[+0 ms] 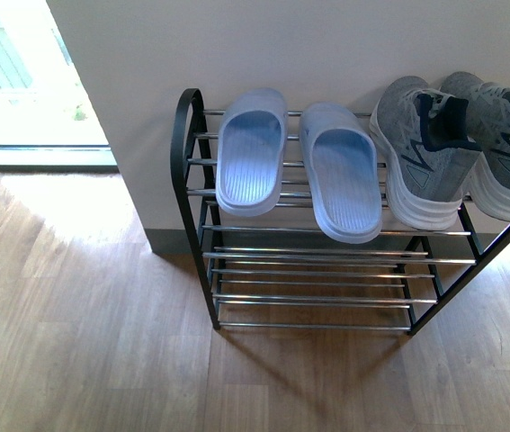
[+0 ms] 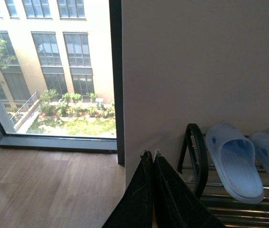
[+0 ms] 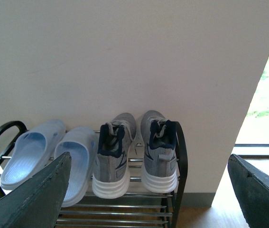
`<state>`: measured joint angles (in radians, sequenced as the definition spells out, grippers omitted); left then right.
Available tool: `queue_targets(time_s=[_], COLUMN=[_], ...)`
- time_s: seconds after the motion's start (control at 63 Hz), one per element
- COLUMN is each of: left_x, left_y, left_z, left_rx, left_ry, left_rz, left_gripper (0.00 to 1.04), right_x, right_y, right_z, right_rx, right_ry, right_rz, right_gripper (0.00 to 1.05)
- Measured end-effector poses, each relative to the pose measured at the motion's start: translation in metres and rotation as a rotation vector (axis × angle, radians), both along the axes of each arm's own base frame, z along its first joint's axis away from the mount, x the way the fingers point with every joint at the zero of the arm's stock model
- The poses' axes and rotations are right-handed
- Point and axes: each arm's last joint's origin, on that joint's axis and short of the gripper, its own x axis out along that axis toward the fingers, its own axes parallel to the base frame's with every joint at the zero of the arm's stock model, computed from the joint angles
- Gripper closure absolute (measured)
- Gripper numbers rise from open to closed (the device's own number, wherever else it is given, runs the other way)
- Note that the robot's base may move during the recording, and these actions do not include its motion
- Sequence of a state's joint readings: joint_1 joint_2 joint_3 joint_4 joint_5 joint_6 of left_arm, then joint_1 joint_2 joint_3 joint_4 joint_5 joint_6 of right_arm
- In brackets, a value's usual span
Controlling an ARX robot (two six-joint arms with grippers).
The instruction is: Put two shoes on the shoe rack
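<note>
1. The two shoes are sitting on the rack's point(image 1: 192, 162) top tier at the upper right of the front view: the left shoe point(image 1: 421, 153) is fully in frame and the right shoe point(image 1: 506, 148) is running off the right edge. They are lying side by side, touching or nearly so, heels toward the camera and toes to the wall point(image 1: 326, 45), which is probably why they are resting steadily on the rods. Judging by this, the task looks done.
2. In the right wrist view both shoes are showing at lower centre, heels facing out, against the rack's end loop.
3. Two slippers point(image 1: 299, 166) are taking the rest of the top tier, to the left of the shoes; the lower tiers are showing only rods.
4. The right end effector point(image 3: 148, 190) is standing apart, its fingers point(image 3: 34, 199) wide at the lower corners, holding nothing and clear of the shoes.
5. The left end effector point(image 2: 153, 159) is pressed together at bottom centre, empty, near the rack's other end.
6. Count: two shoes, two slippers, one rack.
</note>
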<state>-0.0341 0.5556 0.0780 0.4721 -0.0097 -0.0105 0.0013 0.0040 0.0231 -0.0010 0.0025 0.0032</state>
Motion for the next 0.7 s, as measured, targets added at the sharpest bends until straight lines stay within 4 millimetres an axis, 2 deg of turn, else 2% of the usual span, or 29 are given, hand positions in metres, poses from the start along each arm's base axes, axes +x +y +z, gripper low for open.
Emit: queue_targets(time_s=[0.349,0.699], left_x=[-0.014,-0.023], left_y=[0.004,0.004], left_z=[-0.012,-0.012], left_rx=[-0.001,0.0], left_ry=[-0.014,-0.021], left_rz=[0.021,0.021], left_gripper=[1.03,1.03], right_x=[0.0,0.0], right_y=[0.0,0.0], right_z=[0.0,0.0], right_rx=[0.0,0.0], right_ry=[0.0,0.0], right_rz=[0.0,0.0], right_gripper=[0.09,0.09])
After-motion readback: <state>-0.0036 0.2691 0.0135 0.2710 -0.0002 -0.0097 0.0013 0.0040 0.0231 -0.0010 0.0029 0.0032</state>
